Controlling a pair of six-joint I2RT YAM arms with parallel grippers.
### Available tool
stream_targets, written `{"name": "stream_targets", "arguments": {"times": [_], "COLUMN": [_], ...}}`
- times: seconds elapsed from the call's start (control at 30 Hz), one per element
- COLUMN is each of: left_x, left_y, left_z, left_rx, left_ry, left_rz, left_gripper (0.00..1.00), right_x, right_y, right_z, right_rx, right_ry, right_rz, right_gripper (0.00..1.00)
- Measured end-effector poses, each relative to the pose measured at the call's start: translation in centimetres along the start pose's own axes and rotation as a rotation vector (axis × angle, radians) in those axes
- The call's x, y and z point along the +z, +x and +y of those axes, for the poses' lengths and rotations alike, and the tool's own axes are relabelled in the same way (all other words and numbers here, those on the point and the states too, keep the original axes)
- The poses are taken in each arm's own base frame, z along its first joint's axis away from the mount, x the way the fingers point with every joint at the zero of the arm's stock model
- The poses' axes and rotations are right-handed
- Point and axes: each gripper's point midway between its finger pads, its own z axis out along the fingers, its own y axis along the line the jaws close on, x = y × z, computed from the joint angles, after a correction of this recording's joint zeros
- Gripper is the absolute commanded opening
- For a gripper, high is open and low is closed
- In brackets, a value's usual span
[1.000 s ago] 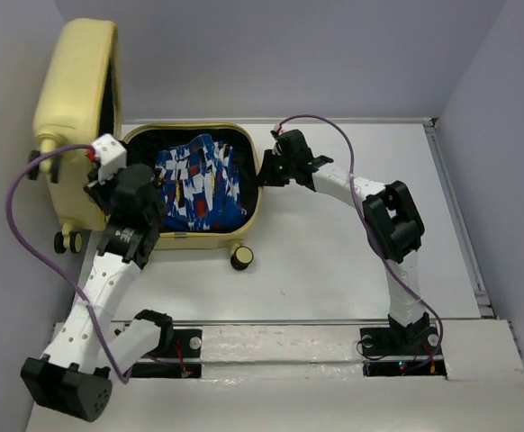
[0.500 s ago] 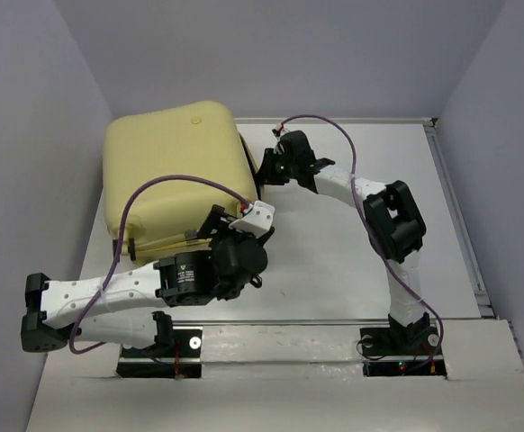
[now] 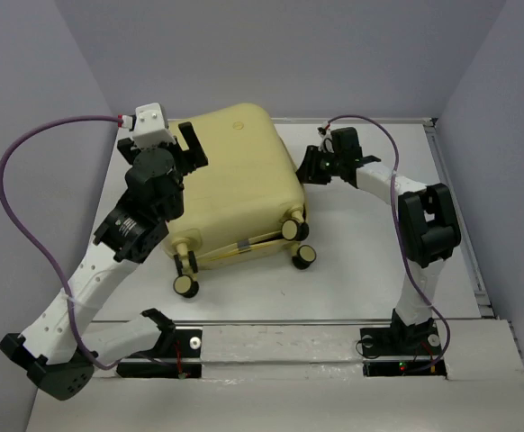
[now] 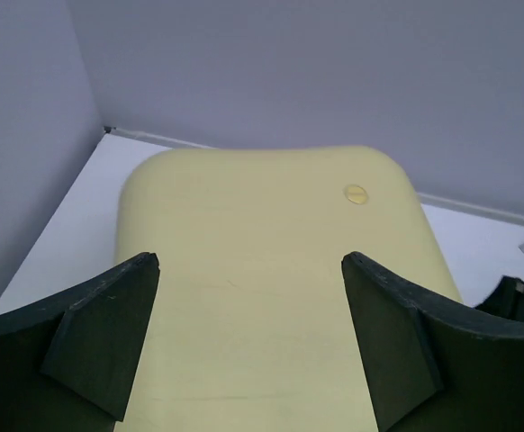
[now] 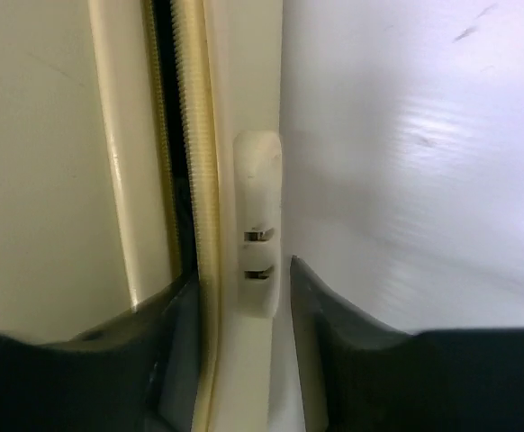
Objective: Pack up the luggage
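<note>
The luggage [image 3: 235,180] lies shut on the white table, pale-yellow shell up, with its caster wheels [image 3: 301,229] at the near edge. My left gripper [image 3: 163,148] hovers over its back left corner. In the left wrist view, the left gripper [image 4: 251,261] is wide open with only the luggage shell [image 4: 271,180] below it. My right gripper [image 3: 309,166] is at the luggage's right side. In the right wrist view, the right gripper [image 5: 242,274] is open and straddles the lower rim, which has a small cream bumper [image 5: 257,198] beside the zip seam [image 5: 203,135]. The contents are hidden.
Grey walls close in the table [image 3: 361,261] on the left, back and right. A metal rail [image 3: 456,216] runs along the right edge. A purple cable [image 3: 14,180] loops out from the left arm, and another arcs over the right arm.
The lid has come down and the luggage now lies shut, shifted right and turned. My left gripper opened and swung to the back left corner. The right jaws have spread wider.
</note>
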Motion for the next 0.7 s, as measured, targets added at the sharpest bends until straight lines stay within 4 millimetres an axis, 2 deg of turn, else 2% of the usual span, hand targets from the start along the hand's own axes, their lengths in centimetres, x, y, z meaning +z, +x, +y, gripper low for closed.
{"name": "stream_targets", "arguments": {"times": [0.07,0.13,0.2,0.23,0.27,0.3,0.33,0.37,0.4,0.47,0.5,0.53,0.57,0.6,0.63,0.67,0.7], "left_x": [2.3,4.8,7.7,9.5,11.1,12.7,14.5,16.0,17.9,20.8,22.3,24.3,25.6,28.0,29.3,31.0,32.1], "left_y": [-0.9,-1.4,-1.1,-0.9,-0.7,-0.4,-0.1,0.1,0.3,0.6,0.9,1.1,1.1,1.4,1.4,1.6,2.2], "left_z": [0.9,0.9,0.9,1.6,1.8,2.7,3.3,4.0,4.5,5.2,5.4,5.7,5.6,5.5,5.3,5.0,4.9], "left_rx": [-0.035,-0.066,-0.080,-0.085,-0.097,-0.105,-0.114,-0.124,-0.135,-0.158,-0.168,-0.179,-0.186,-0.195,-0.200,-0.207,-0.210], "left_ry": [-0.041,-0.043,-0.046,-0.069,-0.067,-0.086,-0.100,-0.114,-0.120,-0.119,-0.112,-0.107,-0.092,-0.071,-0.056,-0.026,-0.007], "left_rz": [-0.001,0.011,0.036,0.052,0.068,0.085,0.102,0.115,0.131,0.149,0.169,0.175,0.186,0.192,0.190,0.190,0.197], "left_gripper": [0.94,0.94,0.94,0.94,0.94,0.94,0.94,0.94,0.95,0.95,0.95,0.95,0.95,0.95,0.95,0.95,0.95], "right_x": [-1.4,-2.5,-4.6,-6.1,-7.5,-8.9,-10.8,-12.3,-14.3,-16.5,-17.3,-17.6,-17.6,-17.6,-17.2,-16.9,-16.5], "right_y": [-1.5,-3.2,-5.3,-6.4,-7.3,-8.2,-9.3,-9.9,-10.4,-9.7,-8.6,-7.6,-5.7,-3.1,0.1,1.9,6.2], "right_z": [-2.1,-4.0,-5.6,-5.9,-5.7,-4.9,-3.3,-1.6,1.1,6.4,9.6,12.0,14.9,18.1,20.6,21.4,22.9], "right_rx": [0.024,0.013,0.026,0.028,0.027,0.015,-0.009,-0.032,-0.075,-0.162,-0.206,-0.242,-0.291,-0.344,-0.391,-0.413,-0.462], "right_ry": [0.041,0.099,0.145,0.163,0.172,0.169,0.153,0.135,0.101,0.024,-0.032,-0.080,-0.137,-0.208,-0.272,-0.301,-0.353], "right_rz": [-0.007,-0.038,-0.086,-0.119,-0.148,-0.181,-0.227,-0.266,-0.319,-0.362,-0.374,-0.373,-0.358,-0.324,-0.276,-0.242,-0.159], "right_gripper": [0.89,0.91,0.91,0.90,0.86,0.62,0.45,0.22,0.07,0.07,0.07,0.07,0.07,0.07,0.07,0.07,0.07]}}
